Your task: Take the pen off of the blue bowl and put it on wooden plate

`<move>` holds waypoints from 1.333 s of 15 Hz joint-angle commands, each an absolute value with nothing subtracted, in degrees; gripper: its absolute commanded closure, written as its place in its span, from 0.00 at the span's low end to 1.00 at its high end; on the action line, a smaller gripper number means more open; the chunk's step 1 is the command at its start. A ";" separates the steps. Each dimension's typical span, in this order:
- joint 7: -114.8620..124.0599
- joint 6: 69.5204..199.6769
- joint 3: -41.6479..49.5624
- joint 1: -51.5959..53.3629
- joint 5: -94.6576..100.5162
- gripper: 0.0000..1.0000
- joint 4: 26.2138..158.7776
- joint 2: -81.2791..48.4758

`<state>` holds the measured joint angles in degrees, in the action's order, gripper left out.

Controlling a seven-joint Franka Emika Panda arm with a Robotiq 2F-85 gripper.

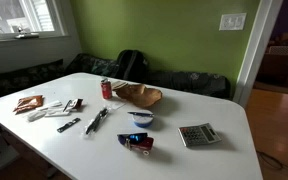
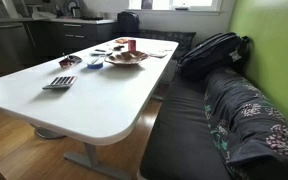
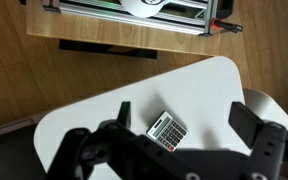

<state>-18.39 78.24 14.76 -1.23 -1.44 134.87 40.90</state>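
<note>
**A:** On the white rounded surface point(image 1: 199, 100)?

**B:** Mid-frame, the wavy brown wooden plate point(image 1: 139, 96). The black claw point(image 3: 181, 112) hangs spread wide above the grey calculator point(image 3: 166, 128).

**A:** And the short dark pen point(image 1: 141, 114)?

**B:** Seemingly sideways across the small pale blue bowl point(image 1: 141, 121), just below the plate, outside the wrist view.

- In an exterior view, the wooden plate point(image 1: 137, 95) sits toward the far side of the desk point(image 1: 164, 165).
- A can point(image 1: 107, 88) stands just left of the wooden plate.
- The blue bowl point(image 1: 141, 119) lies in front of the plate, with the pen point(image 1: 141, 114) on it.
- A wrapper point(image 1: 136, 143) lies farther in front.
- A calculator point(image 1: 196, 134) lies front-right of the plate, well apart.
- Two long pens point(image 1: 96, 120) lie front-left of the plate.
</note>
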 commanded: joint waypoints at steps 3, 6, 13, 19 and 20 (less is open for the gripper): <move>-18.85 78.94 13.24 -0.96 -2.58 0.00 133.93 38.48; -13.35 84.46 7.53 1.13 -5.19 0.00 132.26 30.21; -3.96 102.00 -8.32 5.62 5.93 0.00 125.27 11.10; 1.18 104.24 -12.77 9.06 22.27 0.00 109.41 -5.61; 0.77 105.90 -12.13 9.13 19.71 0.00 114.96 -0.89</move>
